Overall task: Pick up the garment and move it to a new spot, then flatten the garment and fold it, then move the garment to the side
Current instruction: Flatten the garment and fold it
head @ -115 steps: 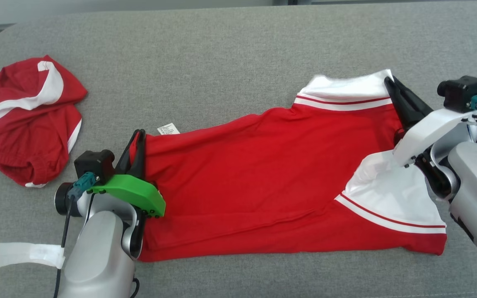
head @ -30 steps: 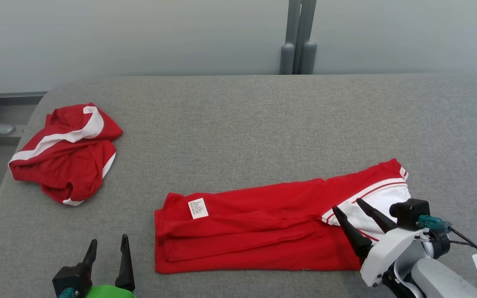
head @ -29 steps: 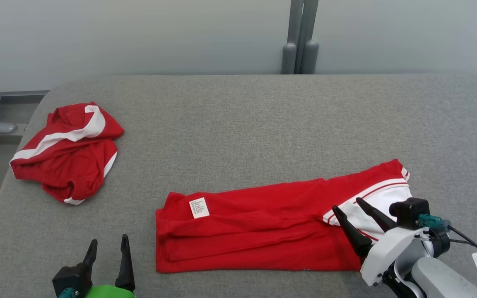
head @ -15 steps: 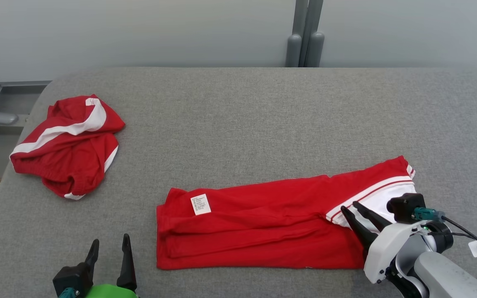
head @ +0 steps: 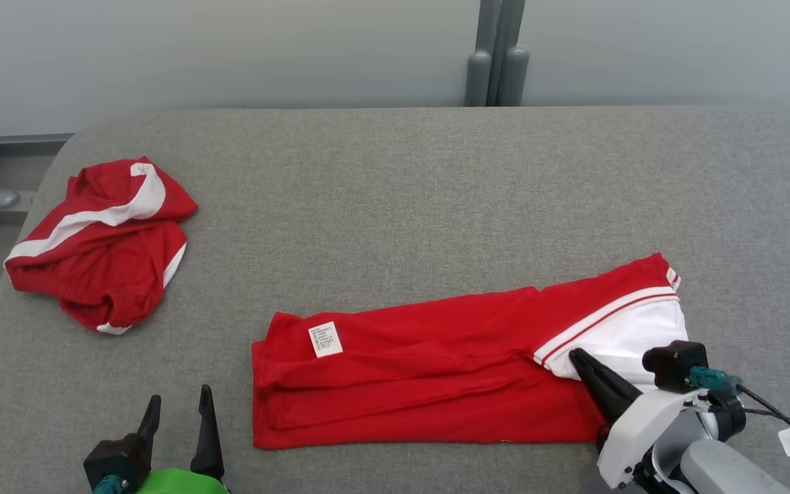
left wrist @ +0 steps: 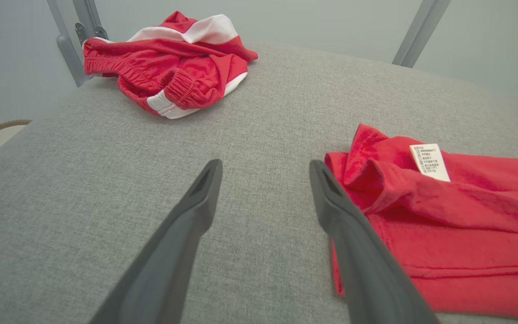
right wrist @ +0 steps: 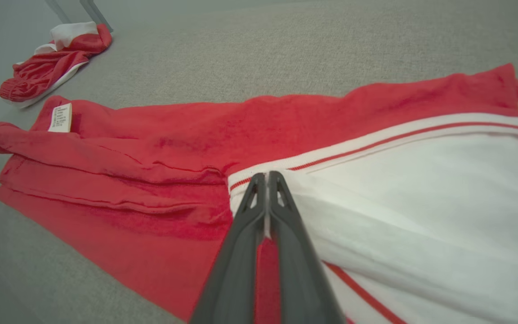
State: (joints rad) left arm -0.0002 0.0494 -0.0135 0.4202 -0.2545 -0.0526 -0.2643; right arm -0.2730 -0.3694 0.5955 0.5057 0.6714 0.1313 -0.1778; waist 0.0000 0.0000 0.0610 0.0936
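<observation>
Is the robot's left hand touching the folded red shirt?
Apart. In the head view, a strip of the grey surface lies between the open left gripper and the left edge of the folded shirt.

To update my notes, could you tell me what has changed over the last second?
The right gripper has shut on the shirt at its white sleeve. The left gripper stays open, clear of it; shirt and shorts lie as before.
</observation>
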